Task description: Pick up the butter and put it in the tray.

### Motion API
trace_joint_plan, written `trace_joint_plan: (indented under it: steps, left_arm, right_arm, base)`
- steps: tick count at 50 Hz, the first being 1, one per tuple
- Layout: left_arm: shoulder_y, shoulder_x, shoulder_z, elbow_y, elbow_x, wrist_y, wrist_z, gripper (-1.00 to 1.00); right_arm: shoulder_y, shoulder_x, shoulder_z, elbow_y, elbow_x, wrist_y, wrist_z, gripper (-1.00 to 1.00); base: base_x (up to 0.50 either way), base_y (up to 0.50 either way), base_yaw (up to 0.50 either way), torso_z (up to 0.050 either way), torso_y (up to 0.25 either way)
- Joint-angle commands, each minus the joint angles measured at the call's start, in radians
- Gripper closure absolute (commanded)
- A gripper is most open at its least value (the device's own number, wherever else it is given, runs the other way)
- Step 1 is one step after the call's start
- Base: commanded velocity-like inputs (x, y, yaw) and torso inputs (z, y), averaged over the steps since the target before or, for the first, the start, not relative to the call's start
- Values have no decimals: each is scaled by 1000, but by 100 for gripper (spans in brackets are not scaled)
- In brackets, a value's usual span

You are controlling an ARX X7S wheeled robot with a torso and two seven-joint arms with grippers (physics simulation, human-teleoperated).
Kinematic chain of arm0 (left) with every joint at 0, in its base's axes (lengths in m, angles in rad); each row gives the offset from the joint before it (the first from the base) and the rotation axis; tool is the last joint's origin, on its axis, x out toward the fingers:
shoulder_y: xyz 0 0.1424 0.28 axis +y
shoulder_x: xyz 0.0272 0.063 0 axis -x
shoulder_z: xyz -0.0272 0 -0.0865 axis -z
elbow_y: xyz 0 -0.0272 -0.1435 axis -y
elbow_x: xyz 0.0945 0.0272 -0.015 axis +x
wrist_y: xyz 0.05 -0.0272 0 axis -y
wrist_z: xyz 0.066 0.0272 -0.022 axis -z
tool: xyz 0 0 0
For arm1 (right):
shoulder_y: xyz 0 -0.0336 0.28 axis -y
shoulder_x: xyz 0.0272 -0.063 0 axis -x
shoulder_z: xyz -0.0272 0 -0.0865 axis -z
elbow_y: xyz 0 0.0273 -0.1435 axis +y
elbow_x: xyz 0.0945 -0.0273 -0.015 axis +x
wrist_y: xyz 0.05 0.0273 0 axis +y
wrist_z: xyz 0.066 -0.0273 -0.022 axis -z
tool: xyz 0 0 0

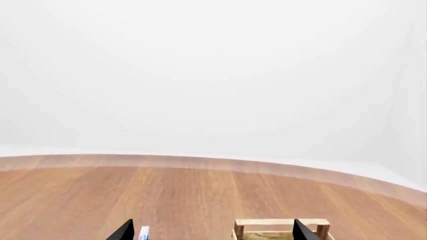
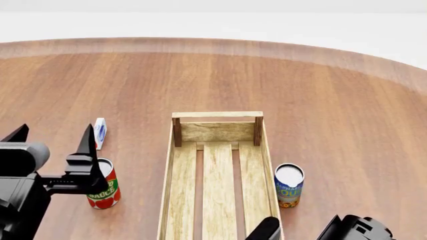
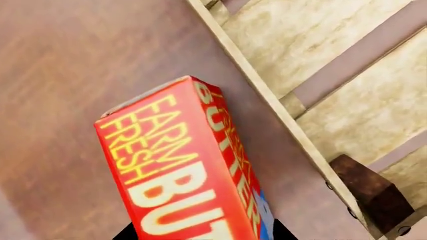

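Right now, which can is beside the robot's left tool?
The red sauce can, touching-close to the left tool; the blue soup can stands across the tray.

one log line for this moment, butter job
stage: carry | right hand: holding butter, outside tray wall | left hand: open, idle near sauce can | butter in tray: no

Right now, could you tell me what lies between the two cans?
The head view shows the tray lying between the red sauce can and the blue soup can.
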State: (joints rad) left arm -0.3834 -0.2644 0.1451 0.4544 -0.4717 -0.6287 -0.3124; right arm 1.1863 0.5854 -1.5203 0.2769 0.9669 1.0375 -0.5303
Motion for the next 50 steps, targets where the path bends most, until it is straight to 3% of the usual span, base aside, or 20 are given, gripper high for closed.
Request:
trace_joint_plan:
  steps: [1,22,37,50]
  left_arm:
    - [8,-5,2,4,-5,6,-1,-100]
    - [-4,-9,1,6,-22,-2,-11,-100]
    - [-10,-13,1,-8,-28,3,-13,-100]
    - [-11,-14,1,-14,-32,9,-16,-100]
  right_arm:
    - [-14,-7,-14,0,3,-8,-16,100]
    - [27,39,26,-120,73,56,30,100]
    - [96,110,138,-314,324,289,234,100]
    - [121,135,195,-360,479,367,364,100]
  base:
    - [0,0,0,0,0]
    - [0,0,0,0,0]
    - [0,0,0,0,0]
    - [0,0,0,0,0]
